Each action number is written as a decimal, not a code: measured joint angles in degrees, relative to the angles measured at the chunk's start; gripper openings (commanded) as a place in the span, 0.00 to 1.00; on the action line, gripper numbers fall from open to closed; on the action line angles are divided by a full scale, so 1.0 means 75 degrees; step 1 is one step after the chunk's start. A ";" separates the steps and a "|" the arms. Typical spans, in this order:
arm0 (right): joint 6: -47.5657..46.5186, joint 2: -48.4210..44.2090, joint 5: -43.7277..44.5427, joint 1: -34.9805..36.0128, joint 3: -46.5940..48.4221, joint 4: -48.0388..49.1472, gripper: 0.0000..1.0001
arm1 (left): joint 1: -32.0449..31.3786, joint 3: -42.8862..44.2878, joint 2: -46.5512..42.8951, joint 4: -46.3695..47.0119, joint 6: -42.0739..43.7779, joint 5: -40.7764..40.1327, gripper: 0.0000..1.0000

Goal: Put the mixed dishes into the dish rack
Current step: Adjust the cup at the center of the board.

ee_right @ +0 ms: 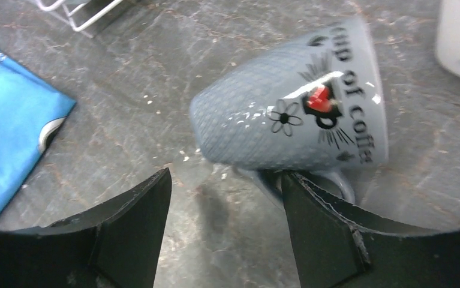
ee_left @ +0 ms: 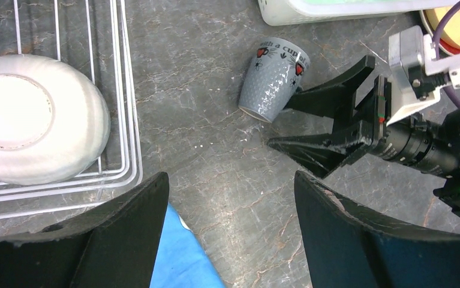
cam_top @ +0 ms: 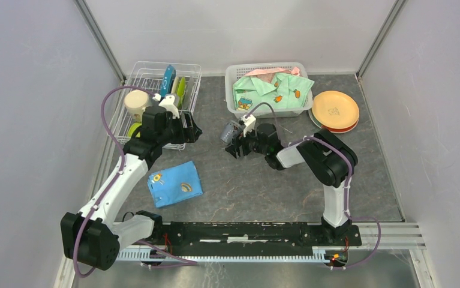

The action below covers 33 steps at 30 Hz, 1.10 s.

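The white wire dish rack [cam_top: 149,81] stands at the back left and holds a blue plate [cam_top: 168,79], a lime-green plate [cam_top: 181,90] and a beige mug [cam_top: 135,105]. The left wrist view shows a white bowl [ee_left: 35,120] upside down in the rack [ee_left: 128,120]. A grey cup with black lettering [ee_right: 293,120] lies on its side on the table; it also shows in the top view [cam_top: 229,131] and the left wrist view [ee_left: 273,78]. My right gripper [ee_right: 224,177] is open right at the cup, one fingertip [ee_right: 302,186] against its handle. My left gripper [ee_left: 230,180] is open and empty beside the rack's right edge.
A folded blue cloth [cam_top: 175,183] lies in front of the rack. A white latticed basket [cam_top: 234,102] with green clothing stands at the back centre. An orange plate on a stack [cam_top: 334,110] sits at the back right. Grey walls close in on both sides.
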 measured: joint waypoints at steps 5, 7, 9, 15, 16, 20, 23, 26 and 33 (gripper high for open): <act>0.0277 -0.0128 0.0006 0.0367 -0.0286 0.0128 0.73 | 0.0000 -0.0052 0.0000 0.0050 0.0000 0.0003 0.82; 0.0367 -0.0236 0.0023 0.0530 -0.0420 0.0137 0.73 | 0.0000 -0.0073 0.0000 0.0050 0.0000 0.0003 0.82; 0.0434 -0.0347 0.0023 0.0670 -0.0533 0.0082 0.72 | 0.0000 -0.0099 -0.0003 0.0055 0.0000 0.0000 0.82; 0.0574 -0.0586 0.0073 0.0816 -0.0621 -0.0271 0.72 | 0.0000 -0.0125 -0.0003 0.0052 0.0003 0.0003 0.82; 0.0615 -0.0644 0.0073 0.0813 -0.0641 -0.0338 0.72 | 0.0000 -0.0125 -0.0003 0.0052 0.0000 0.0003 0.82; 0.0772 -0.1075 -0.0029 0.0804 -0.0752 -0.0589 0.74 | 0.0000 -0.0125 -0.0003 0.0055 0.0000 0.0000 0.83; 0.0819 -0.1547 -0.0245 0.0781 -0.0746 -0.0784 0.73 | 0.0000 -0.0125 -0.0009 0.0052 0.0000 0.0000 0.83; 0.0804 -0.1897 -0.0525 0.0691 -0.0618 -0.0988 0.72 | 0.0000 -0.0128 -0.0032 0.0052 0.0000 0.0000 0.83; 0.0408 -0.1676 -0.1046 -0.0128 0.0300 -0.1670 0.68 | 0.0000 -0.0189 -0.0274 0.0079 0.0003 0.0029 0.84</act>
